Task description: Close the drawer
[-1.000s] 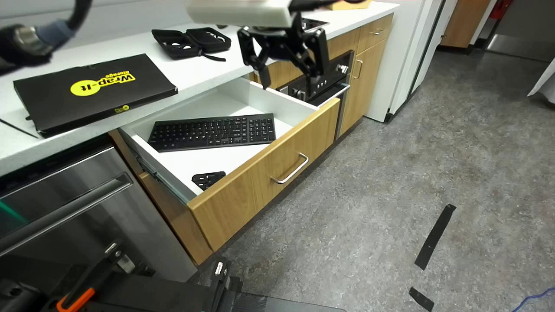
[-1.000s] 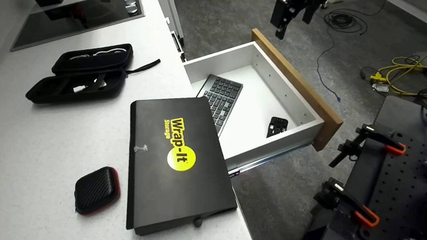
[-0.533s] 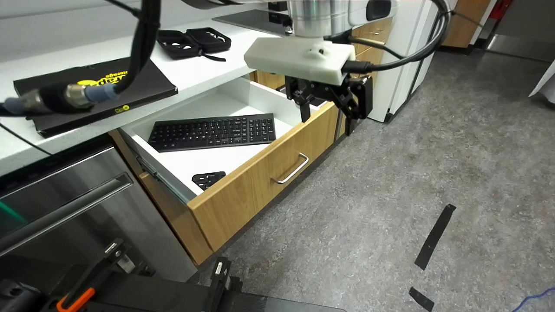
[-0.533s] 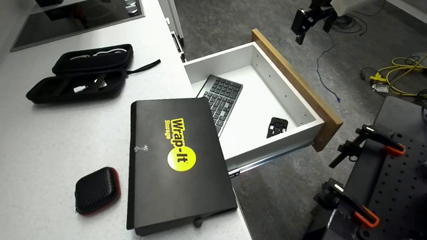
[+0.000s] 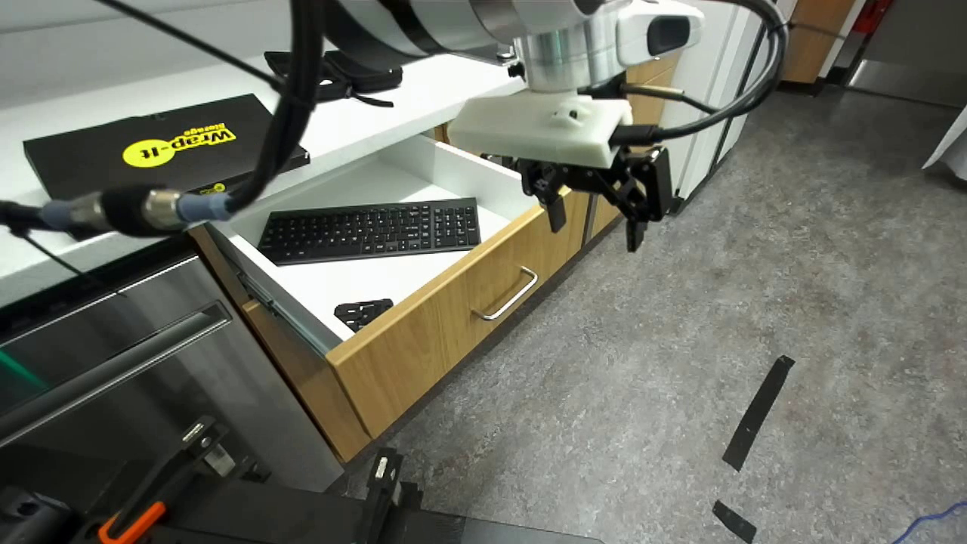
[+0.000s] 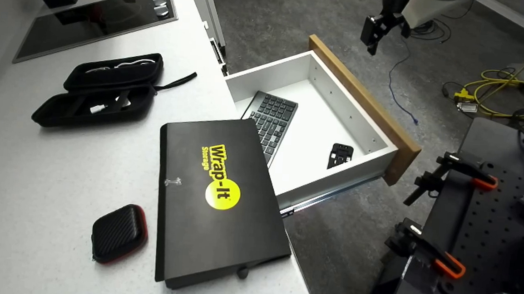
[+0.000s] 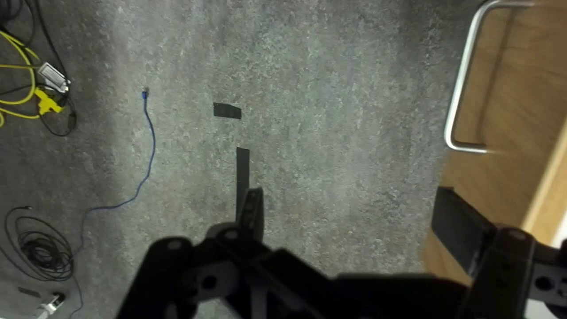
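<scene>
On the counter (image 6: 60,175), at the left of an exterior view, an open black case (image 6: 106,88) is laid out flat, white leads (image 6: 134,63) held in one half and small pale pieces (image 6: 98,109), perhaps plugs, in the other. Slightly right, a red-edged pouch (image 6: 119,234) is closed, its contents hidden. Next, a flat black box (image 6: 224,204), also closed, is set along the counter's edge, probably out of the way. Right of that, the drawer (image 6: 366,99) is drawn well out from under the counter. Inside its white walls a keyboard (image 6: 272,122) is held, partly hidden by the box in that view, and, nearer the front, a small black gadget (image 6: 340,155) of unclear kind. Both are laid flat and low, so the closing should not be blocked, though the gadget may slide. The bar handle (image 5: 514,300) is not gripped. Further right, the claw (image 5: 596,226) is held with its fingers (image 5: 557,215) spread and nothing between them, near but apart from the drawer's front on the outer side, presumably so that the wood can be pushed inward.
</scene>
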Motion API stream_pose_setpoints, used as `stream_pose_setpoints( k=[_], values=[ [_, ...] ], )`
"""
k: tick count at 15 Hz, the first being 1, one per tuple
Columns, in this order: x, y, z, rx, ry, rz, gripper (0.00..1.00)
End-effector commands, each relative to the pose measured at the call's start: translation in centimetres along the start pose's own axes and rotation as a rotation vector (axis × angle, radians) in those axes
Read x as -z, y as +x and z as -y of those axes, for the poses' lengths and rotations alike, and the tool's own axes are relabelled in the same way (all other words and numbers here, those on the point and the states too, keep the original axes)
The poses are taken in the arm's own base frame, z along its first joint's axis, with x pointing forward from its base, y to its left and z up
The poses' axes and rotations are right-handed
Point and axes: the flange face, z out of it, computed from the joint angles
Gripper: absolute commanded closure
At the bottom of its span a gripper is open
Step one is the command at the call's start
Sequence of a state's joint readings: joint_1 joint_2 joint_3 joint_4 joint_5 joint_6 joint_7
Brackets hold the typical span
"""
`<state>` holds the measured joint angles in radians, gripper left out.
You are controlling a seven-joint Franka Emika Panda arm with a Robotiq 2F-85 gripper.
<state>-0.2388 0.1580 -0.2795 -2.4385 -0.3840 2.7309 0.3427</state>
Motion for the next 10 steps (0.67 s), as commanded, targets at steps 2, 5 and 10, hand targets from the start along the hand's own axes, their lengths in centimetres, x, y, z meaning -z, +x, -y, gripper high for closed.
stream_pose_setpoints(
  k=[2, 5, 10],
  values=[
    [-5.9, 3.4, -1.1, -0.118, -0.104, 0.005, 0.00],
    [-9.0, 4.5, -0.1, -0.163, -0.100, 0.025, 0.00],
    [-11.8, 4.3, 4.5, -0.243, 0.029, 0.076, 0.00]
  ],
)
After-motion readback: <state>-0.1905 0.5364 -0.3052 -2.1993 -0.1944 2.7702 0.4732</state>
